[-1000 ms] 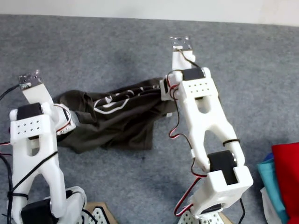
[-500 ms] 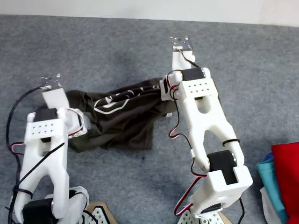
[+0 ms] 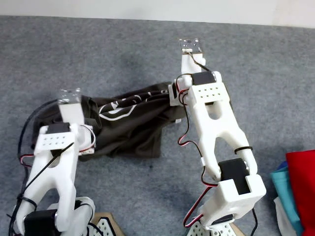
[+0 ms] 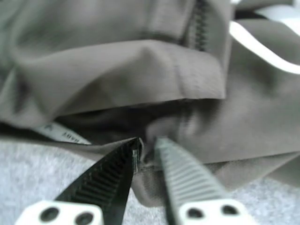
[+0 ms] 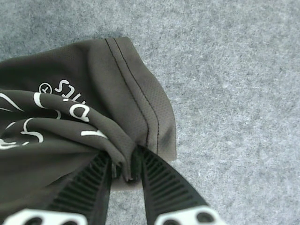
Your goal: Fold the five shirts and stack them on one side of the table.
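- Fingers [image 4: 112, 176] of the left gripper [image 4: 147, 145] are closing tip to tip on a small fold of the dark shirt [image 4: 117, 70], pinching the cloth between the ribbed pads.
- Fingers [image 5: 84, 187] of the right gripper [image 5: 125, 164] are squeezing together on a gathered corner of the dark shirt, just beside its double-stitched hem.
- Dark shirt is stretching between the two grippers in the high view, bunched and creased, with its lower part draping onto the grey carpet [image 3: 98, 49].
- White print [image 3: 115, 109] is showing on the dark shirt's upper face, nearer the right gripper's end.
- White label [image 4: 58, 133] is peeking out from under a fold of the dark shirt, close beside the left gripper's pinch.
- Left arm [image 3: 51, 162] is holding one end of the dark shirt, its wrist overlapping the cloth.
- Right arm [image 3: 216, 123] is holding the opposite end, its wrist touching the dark shirt's edge.
- Red shirt [image 3: 302, 182] is lying well apart from the dark shirt, beyond the right arm.
- Teal shirt [image 3: 284, 186] is lying partly under the red shirt, on the side facing the dark shirt.
- White cloth [image 3: 282, 216] is showing just below the teal shirt; what garment it is cannot be told.
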Controlling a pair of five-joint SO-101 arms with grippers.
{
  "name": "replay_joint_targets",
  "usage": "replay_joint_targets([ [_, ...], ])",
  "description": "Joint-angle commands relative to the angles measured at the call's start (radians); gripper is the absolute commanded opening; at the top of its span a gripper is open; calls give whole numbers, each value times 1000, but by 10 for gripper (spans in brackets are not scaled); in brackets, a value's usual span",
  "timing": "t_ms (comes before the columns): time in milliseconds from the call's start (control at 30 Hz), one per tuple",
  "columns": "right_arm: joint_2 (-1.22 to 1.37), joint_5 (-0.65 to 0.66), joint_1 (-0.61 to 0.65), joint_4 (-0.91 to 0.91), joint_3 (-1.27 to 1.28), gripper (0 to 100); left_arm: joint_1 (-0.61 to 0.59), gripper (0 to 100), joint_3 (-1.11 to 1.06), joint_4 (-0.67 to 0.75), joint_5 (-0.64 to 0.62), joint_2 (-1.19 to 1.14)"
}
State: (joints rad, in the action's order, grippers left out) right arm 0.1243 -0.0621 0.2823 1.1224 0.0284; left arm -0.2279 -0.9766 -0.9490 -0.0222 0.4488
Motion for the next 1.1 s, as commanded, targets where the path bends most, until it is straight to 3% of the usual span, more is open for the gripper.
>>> replay_joint_targets([
  [0, -10, 0, 7, -8, -4, 6, 21, 22, -1, 31, 23, 2],
  [233, -10, 0, 7, -13, -4, 6, 8, 7, 42, 29, 18, 12],
  [300, -10, 0, 7, -13, -4, 6, -21, 7, 68, 6, -40, 12],
  [467, -10, 0, 7, -13, -4, 6, -116, 10, 183, -120, -106, 12],
  [667, -8, 0, 7, -13, -2, 6, -104, 44, 282, -290, -106, 13],
  [1067, -8, 0, 7, -15, -2, 6, -196, 8, 303, -296, -106, 4],
])
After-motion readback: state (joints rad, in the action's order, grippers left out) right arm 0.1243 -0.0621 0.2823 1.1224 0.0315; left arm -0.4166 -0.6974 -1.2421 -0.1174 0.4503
